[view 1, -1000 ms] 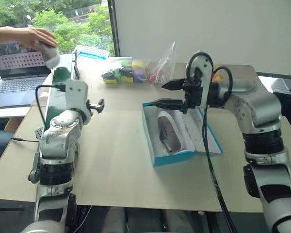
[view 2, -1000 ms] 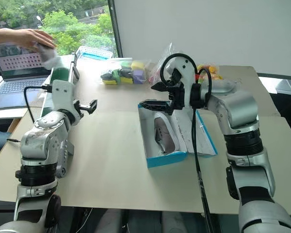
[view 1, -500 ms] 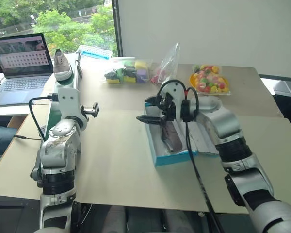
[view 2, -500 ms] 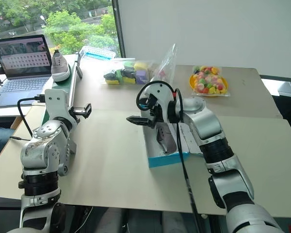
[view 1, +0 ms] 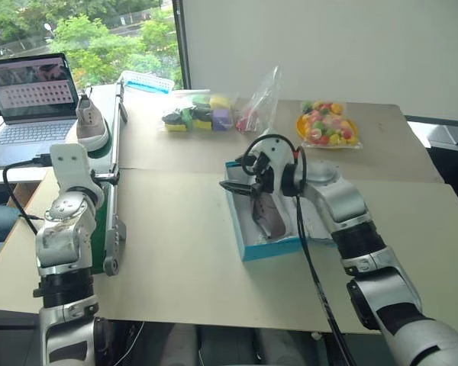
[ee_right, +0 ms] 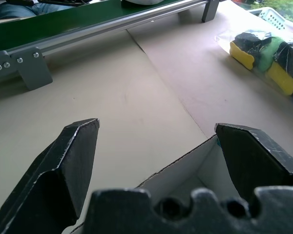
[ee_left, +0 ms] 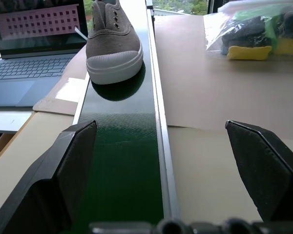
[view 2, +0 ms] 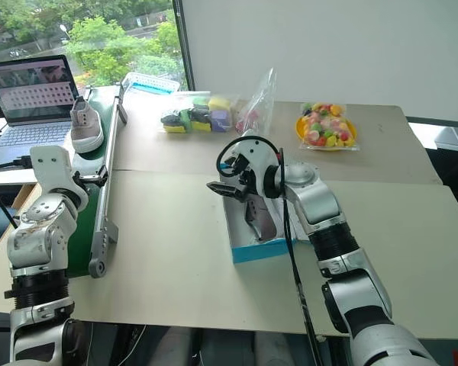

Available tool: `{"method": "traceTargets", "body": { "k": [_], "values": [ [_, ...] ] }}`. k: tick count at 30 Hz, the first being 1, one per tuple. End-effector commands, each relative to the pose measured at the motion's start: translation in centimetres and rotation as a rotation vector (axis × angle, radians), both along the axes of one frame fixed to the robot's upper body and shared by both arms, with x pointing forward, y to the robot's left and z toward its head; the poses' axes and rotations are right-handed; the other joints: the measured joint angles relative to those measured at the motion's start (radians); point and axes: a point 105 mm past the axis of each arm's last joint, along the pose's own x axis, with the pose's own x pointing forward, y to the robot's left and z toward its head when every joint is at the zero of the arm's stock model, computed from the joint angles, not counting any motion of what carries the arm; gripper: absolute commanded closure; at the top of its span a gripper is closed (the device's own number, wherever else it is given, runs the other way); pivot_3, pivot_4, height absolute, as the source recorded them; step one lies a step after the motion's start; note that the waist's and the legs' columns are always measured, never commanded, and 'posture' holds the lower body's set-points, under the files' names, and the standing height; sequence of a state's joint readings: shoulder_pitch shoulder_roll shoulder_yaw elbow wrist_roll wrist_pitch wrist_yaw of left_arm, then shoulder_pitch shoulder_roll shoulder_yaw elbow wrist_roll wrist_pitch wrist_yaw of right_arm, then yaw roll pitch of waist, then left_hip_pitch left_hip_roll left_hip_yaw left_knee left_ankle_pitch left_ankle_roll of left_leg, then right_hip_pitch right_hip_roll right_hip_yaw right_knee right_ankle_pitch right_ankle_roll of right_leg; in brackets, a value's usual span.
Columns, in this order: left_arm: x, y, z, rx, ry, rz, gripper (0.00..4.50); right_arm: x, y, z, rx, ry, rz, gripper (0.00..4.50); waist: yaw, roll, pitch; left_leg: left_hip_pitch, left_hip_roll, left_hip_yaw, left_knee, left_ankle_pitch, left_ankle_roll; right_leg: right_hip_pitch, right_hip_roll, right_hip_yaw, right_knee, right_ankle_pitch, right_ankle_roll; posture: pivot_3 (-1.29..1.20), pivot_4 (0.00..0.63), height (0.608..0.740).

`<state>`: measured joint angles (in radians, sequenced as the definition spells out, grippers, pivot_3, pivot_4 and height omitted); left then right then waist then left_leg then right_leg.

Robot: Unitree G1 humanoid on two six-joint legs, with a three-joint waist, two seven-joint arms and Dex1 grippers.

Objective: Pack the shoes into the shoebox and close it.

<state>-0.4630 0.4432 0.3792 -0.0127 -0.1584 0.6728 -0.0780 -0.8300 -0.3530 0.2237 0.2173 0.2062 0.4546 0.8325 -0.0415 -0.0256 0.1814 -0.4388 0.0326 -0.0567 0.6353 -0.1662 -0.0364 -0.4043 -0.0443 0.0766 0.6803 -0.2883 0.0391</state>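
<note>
One grey shoe (view 1: pixel 91 126) with a white sole stands on the green conveyor belt (view 1: pixel 99 229) at the left, toe toward me. My left gripper (view 1: pixel 105 178) is open over the belt, a short way in front of that shoe (ee_left: pixel 112 48) and not touching it. The other grey shoe (view 1: pixel 267 215) lies inside the open blue shoebox (view 1: pixel 271 248), whose lid (view 1: pixel 324 225) is folded out to the right. My right gripper (view 1: pixel 240 187) hangs open and empty above the box's far left corner (ee_right: pixel 195 170).
An open laptop (view 1: pixel 30 95) sits left of the belt. At the back of the table lie a clear bag of colourful blocks (view 1: pixel 198 116), a bag of bright sweets (view 1: pixel 324 126) and a white basket (view 1: pixel 145 80). The conveyor's metal rail (view 1: pixel 114 206) runs along the belt's right side.
A person's hand put the shoe on the belt and left. The shoe has come nearer along the belt. My left gripper moved left over the belt; my right gripper sank toward the box.
</note>
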Motion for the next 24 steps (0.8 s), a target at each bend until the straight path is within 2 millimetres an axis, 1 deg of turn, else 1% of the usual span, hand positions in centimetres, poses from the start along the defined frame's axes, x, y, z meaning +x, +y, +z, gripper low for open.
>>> {"method": "traceTargets", "body": {
  "k": [1, 4, 8, 12, 14, 18, 20, 21, 22, 24],
  "values": [
    [-0.1, 1.3, 1.9, 0.054, -0.065, 0.034, 0.0, -0.1, -0.1, 1.3, 0.025, -0.054, 0.001, 0.06, 0.001, 0.0, 0.0, 0.0, 0.0, 0.0, 0.0, 0.0, 0.0, 0.0, 0.0, 0.0, 0.0, 0.0, 0.0, 0.0, 0.15, 0.74],
    [0.2, 2.5, 2.3, 0.087, -0.063, 0.066, 0.0, 0.0, -0.2, 1.2, 0.02, -0.052, -0.008, 0.06, -0.001, 0.0, 0.0, 0.0, 0.0, 0.0, 0.0, 0.0, 0.0, 0.0, 0.0, 0.0, 0.0, 0.0, 0.0, 0.0, 0.15, 0.74],
    [0.5, 4.0, 2.6, 0.073, -0.072, 0.092, 0.0, 0.3, -0.8, 1.3, 0.009, -0.053, -0.029, 0.06, -0.001, 0.0, 0.0, 0.0, 0.0, 0.0, 0.0, 0.0, 0.0, 0.0, 0.0, 0.0, 0.0, 0.0, 0.0, 0.0, 0.15, 0.74],
    [1.4, 3.9, 2.9, 0.081, -0.072, 0.06, 0.0, 0.5, -1.6, 1.5, 0.007, -0.055, -0.048, 0.06, -0.001, 0.0, 0.0, 0.0, 0.0, 0.0, 0.0, 0.0, 0.0, 0.0, 0.0, -0.001, 0.0, 0.0, 0.0, 0.0, 0.15, 0.74],
    [1.6, 4.3, 3.1, 0.07, -0.076, 0.072, 0.0, 0.7, -2.0, 1.7, 0.014, -0.057, -0.062, 0.06, 0.0, 0.0, 0.0, 0.0, 0.0, 0.0, 0.0, 0.0, 0.0, 0.0, 0.0, -0.001, 0.0, 0.0, 0.0, 0.0, 0.15, 0.74],
    [1.7, 5.0, 2.4, 0.031, -0.063, 0.09, 0.0, 0.8, -2.5, 1.8, 0.016, -0.056, -0.084, 0.06, 0.0, 0.0, 0.0, 0.0, 0.0, 0.0, 0.0, 0.0, 0.0, 0.0, 0.0, -0.001, 0.0, 0.0, 0.0, 0.0, 0.15, 0.74],
    [1.9, 4.8, 1.4, -0.019, -0.035, 0.065, 0.51, 0.8, -2.7, 1.8, 0.011, -0.055, -0.088, 0.0, -0.001, 0.0, 0.0, 0.0, 0.0, 0.0, 0.0, 0.0, 0.0, 0.0, 0.0, -0.001, 0.0, 0.0, 0.0, 0.0, 0.15, 0.74],
    [2.0, 4.6, 1.0, -0.033, -0.024, 0.049, 0.61, 0.7, -2.7, 1.8, 0.01, -0.054, -0.089, 0.0, -0.002, 0.0, 0.0, 0.0, 0.0, 0.0, 0.0, 0.0, 0.0, 0.0, 0.0, -0.001, 0.0, 0.0, 0.0, 0.0, 0.15, 0.74],
    [2.0, 4.4, 0.3, -0.037, 0.002, 0.041, 0.99, 0.7, -2.8, 1.8, 0.009, -0.055, -0.092, 0.0, -0.002, 0.0, 0.0, 0.0, 0.0, 0.0, 0.0, 0.0, 0.0, 0.0, 0.0, -0.001, 0.0, 0.0, 0.0, 0.0, 0.15, 0.74],
    [2.0, 4.4, -0.2, -0.082, 0.007, 0.048, 1.85, 0.8, -2.9, 1.9, 0.009, -0.055, -0.098, 0.0, -0.002, 0.0, 0.0, 0.0, 0.0, 0.0, 0.0, 0.0, 0.0, 0.0, 0.0, -0.001, 0.0, 0.0, 0.0, 0.0, 0.15, 0.74]
  ]
}}
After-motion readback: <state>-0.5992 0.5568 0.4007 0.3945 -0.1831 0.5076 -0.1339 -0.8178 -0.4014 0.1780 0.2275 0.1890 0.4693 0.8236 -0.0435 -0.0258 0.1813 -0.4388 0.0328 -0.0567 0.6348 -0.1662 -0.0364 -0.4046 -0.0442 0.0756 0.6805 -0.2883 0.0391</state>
